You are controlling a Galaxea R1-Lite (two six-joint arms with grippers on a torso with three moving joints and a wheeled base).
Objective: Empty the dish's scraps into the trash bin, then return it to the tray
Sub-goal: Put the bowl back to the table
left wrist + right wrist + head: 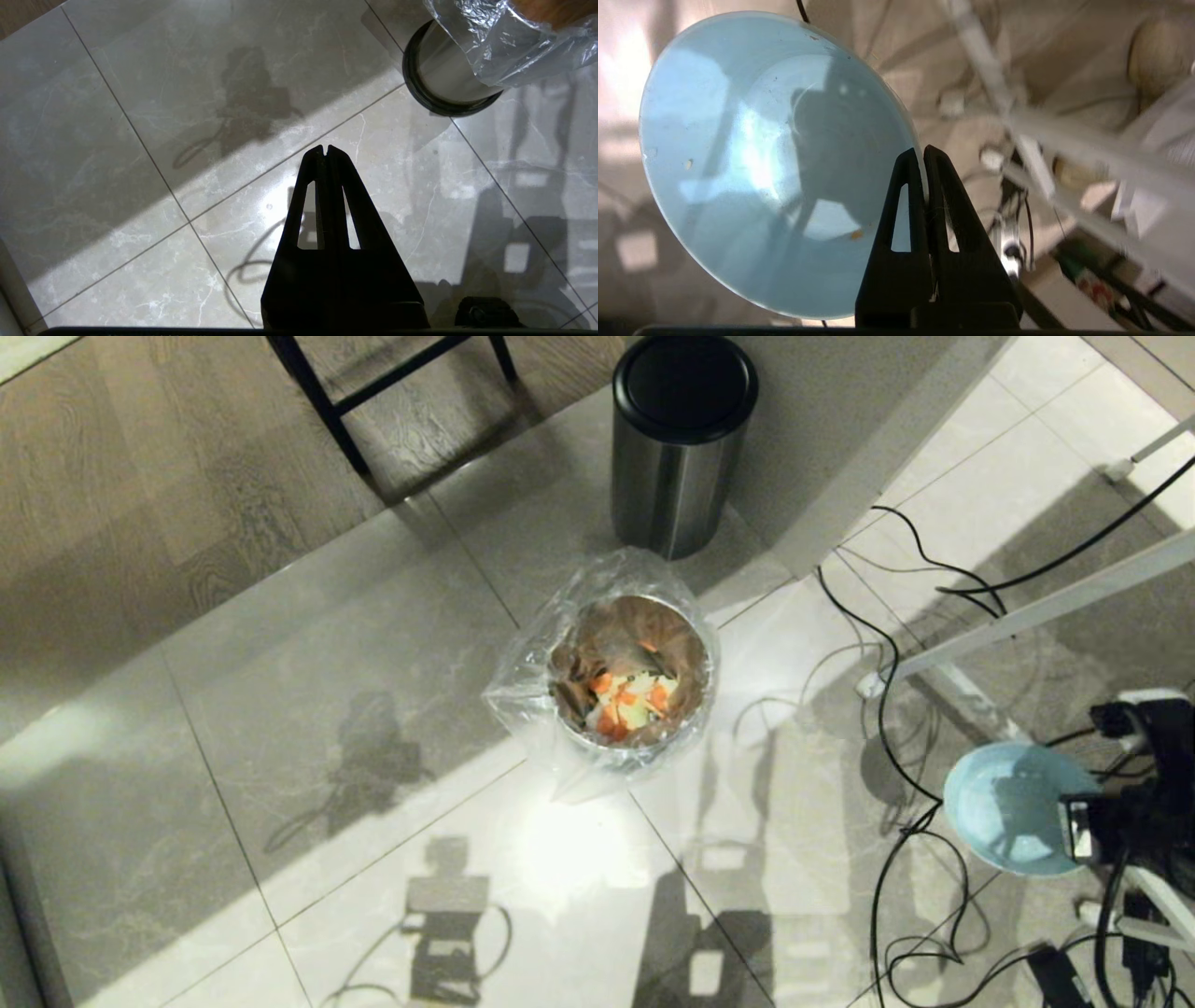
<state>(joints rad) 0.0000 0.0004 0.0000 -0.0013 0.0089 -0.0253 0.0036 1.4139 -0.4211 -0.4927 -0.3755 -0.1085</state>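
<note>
The right gripper [923, 154] was clamped on the rim of the small pale-blue bowl [1004, 807], held tipped on edge above loose black cables [887, 709], well right of the steel bag-lined trash bin [635, 672]. Orange and pale yellow scraps [627, 700] lay inside that bin. A black-lidded steel bin [680, 439] stood just behind. The left gripper [325, 151] hung pinched together over bare tiles.

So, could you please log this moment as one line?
right gripper: shut on dish rim | dish: emptied | scraps: in trash bin | left gripper: shut, idle
</note>
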